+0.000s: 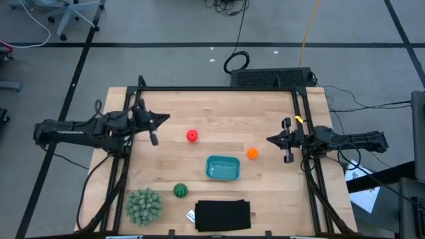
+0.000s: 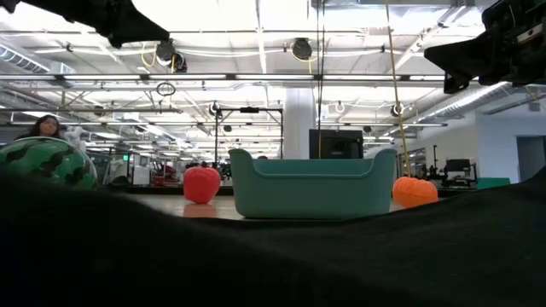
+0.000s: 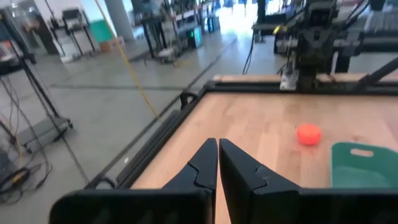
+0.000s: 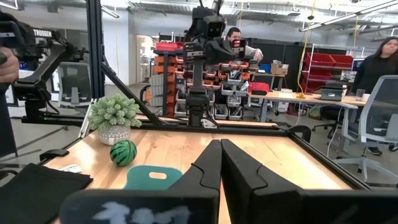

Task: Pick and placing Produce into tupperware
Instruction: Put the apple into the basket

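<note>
The teal tupperware (image 1: 222, 168) sits on the wooden table, toward its near edge. A red fruit (image 1: 192, 136) lies beyond its left end, an orange ball (image 1: 252, 153) off its far right corner, and a green striped ball (image 1: 180, 190) near its near left corner. All three rest on the table outside the tupperware (image 2: 311, 183). My left gripper (image 1: 163, 119) hovers shut at the table's left side, above and left of the red fruit (image 2: 201, 184). My right gripper (image 1: 271, 139) hovers shut at the right side, just right of the orange ball (image 2: 415, 191).
A pale green potted plant (image 1: 143, 206) stands at the near left corner. A flat black rectangle (image 1: 222, 216) lies at the near edge, with a small white tag (image 1: 190, 216) beside it. A black frame (image 1: 219, 89) borders the table. People show in the room behind (image 4: 380, 56).
</note>
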